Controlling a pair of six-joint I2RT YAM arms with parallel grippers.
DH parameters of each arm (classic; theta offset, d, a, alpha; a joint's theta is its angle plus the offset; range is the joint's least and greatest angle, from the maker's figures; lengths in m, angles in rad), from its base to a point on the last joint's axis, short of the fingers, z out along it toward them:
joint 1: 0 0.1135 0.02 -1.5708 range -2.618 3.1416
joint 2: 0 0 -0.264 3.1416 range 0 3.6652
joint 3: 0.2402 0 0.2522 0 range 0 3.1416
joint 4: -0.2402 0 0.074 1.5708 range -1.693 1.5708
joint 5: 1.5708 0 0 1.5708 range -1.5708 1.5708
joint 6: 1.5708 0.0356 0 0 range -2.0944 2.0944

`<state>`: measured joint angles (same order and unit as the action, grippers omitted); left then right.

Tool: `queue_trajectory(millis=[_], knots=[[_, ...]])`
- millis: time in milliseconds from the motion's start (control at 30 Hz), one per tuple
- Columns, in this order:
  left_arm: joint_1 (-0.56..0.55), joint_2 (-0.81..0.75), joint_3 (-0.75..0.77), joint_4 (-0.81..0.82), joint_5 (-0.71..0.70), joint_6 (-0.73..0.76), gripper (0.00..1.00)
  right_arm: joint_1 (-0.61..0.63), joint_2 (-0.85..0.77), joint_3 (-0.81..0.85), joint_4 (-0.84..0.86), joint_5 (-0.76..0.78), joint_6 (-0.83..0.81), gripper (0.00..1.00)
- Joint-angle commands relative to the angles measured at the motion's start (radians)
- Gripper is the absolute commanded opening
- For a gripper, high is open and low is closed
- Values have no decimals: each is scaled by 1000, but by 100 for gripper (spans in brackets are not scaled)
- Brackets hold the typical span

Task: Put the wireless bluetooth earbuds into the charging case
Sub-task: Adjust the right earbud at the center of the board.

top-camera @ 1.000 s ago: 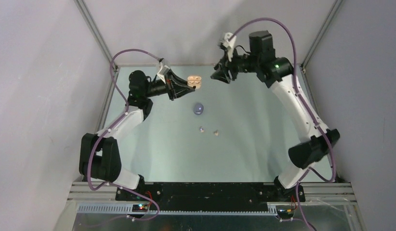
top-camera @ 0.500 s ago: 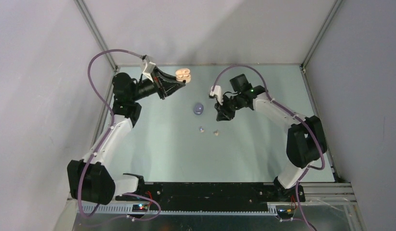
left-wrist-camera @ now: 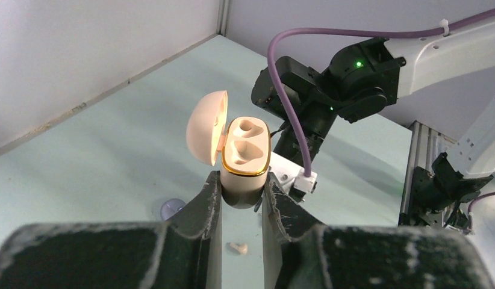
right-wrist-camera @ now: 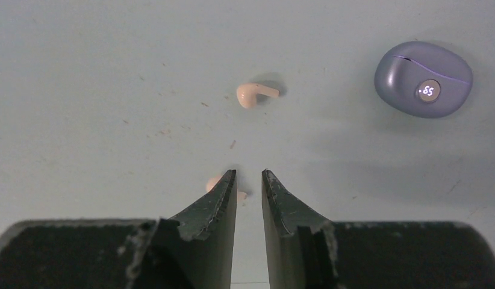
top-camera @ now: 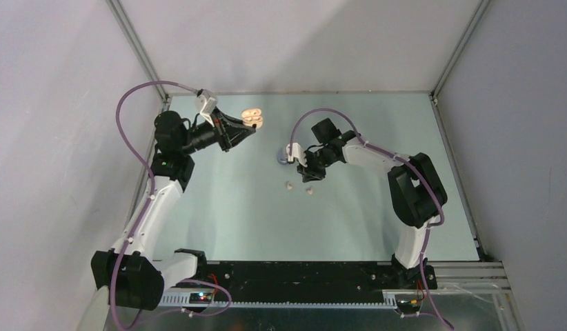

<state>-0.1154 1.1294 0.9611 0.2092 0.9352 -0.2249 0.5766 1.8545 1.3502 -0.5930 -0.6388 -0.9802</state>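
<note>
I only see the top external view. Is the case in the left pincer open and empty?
Observer: Yes; the left wrist view shows the cream charging case in the left pincer with its lid open and both sockets empty.
Operator: Does the right pincer hold anything?
Observer: Seemingly not: a cream earbud lies partly hidden behind one fingertip, not squarely between them.
Operator: And the purple case?
Observer: Lid shut, digits lit on its front.
</note>
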Motion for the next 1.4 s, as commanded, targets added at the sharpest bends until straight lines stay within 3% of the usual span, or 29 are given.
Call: queue_trajectory(millis=[0, 233, 500, 633, 1367], knots=[[17, -35, -4, -45, -23, 53, 0, 14, 48, 44, 11, 70, -176, 26], [23, -30, -2, -68, -35, 74, 0, 9, 129, 117, -104, 99, -220, 28], [23, -13, 1, -66, -52, 70, 0, 27, 101, 119, -68, 145, 103, 40], [23, 3, -1, -45, -56, 52, 0, 29, 69, 92, -60, 143, 170, 42], [22, 8, -13, -54, -78, 49, 0, 44, 58, 14, -34, 308, 284, 42]])
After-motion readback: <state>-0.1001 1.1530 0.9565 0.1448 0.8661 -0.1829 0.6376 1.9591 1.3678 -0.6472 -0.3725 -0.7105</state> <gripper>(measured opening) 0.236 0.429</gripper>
